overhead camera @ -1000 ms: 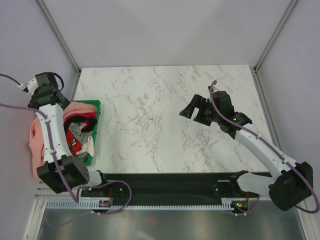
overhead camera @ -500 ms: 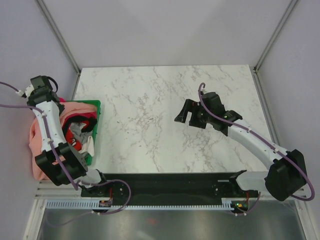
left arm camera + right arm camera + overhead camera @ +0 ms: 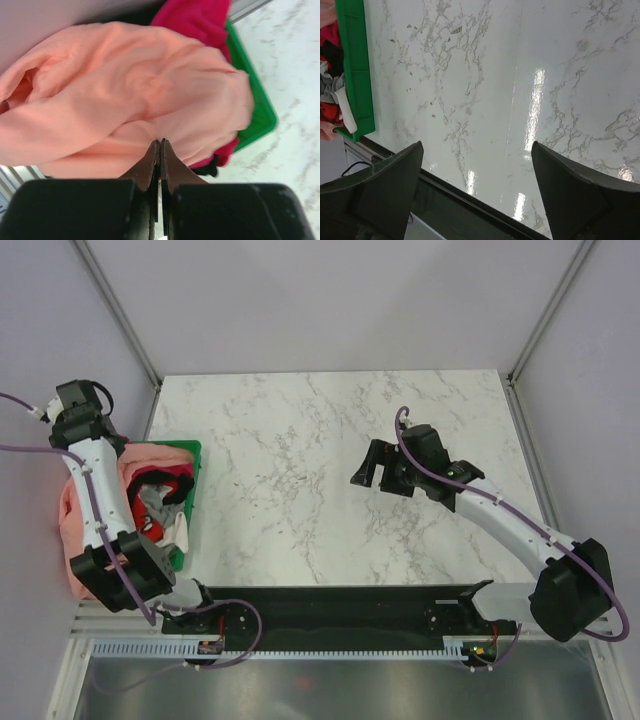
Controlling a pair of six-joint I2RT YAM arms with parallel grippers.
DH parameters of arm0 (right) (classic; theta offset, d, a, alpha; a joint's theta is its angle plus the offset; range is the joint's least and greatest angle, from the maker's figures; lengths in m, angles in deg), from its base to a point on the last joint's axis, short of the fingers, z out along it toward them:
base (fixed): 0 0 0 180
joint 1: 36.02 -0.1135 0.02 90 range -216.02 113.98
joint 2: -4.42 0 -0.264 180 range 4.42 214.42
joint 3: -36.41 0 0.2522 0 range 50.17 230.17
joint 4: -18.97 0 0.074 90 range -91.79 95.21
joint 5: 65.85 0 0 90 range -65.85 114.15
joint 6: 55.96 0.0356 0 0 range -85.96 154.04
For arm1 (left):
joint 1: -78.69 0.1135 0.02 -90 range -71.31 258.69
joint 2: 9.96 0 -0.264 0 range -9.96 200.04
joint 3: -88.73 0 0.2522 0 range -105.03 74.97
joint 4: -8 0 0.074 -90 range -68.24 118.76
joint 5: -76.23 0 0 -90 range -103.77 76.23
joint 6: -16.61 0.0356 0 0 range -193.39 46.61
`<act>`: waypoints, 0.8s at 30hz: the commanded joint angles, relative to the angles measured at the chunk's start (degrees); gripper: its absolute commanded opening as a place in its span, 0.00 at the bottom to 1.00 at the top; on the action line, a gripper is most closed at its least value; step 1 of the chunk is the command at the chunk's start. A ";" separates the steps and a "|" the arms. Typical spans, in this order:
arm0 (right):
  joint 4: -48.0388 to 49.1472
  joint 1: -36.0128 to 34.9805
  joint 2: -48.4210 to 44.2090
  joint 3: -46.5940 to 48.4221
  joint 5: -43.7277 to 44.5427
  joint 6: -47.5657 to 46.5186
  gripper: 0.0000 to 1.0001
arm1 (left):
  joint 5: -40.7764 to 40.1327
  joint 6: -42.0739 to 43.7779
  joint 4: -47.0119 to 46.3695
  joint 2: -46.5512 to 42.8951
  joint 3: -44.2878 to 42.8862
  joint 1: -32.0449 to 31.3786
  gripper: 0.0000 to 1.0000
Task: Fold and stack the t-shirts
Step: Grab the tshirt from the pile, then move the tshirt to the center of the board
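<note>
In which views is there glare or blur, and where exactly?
Right wrist: bright glare streaks run down the marble table. Left wrist: the salmon-pink shirt looks soft, and its right edge is smeared. Top external: the light is even and the picture is sharp, with no strong glare.

A green plastic crate sits at the left edge of a white marble-patterned table (grey veins throughout). A black rail runs rightward from the crate's near corner.

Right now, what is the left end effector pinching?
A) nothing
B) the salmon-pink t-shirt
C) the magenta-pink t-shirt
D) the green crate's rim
B: the left wrist view shows the left end effector shut on a fold of the salmon-pink t-shirt.
</note>
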 commanded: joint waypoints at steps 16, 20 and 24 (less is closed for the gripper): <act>-4.34 -0.17 -13.02 10.19 19.50 -3.66 0.98 | 4.23 11.03 -7.07 14.65 -57.55 -67.64 0.02; -10.30 0.10 -14.69 11.94 28.52 -3.93 0.98 | 1.61 8.66 -7.08 14.11 -45.49 -68.79 0.02; -20.86 0.27 -16.97 16.42 43.22 0.37 0.98 | -3.66 5.49 -4.54 14.03 -36.95 -68.71 0.02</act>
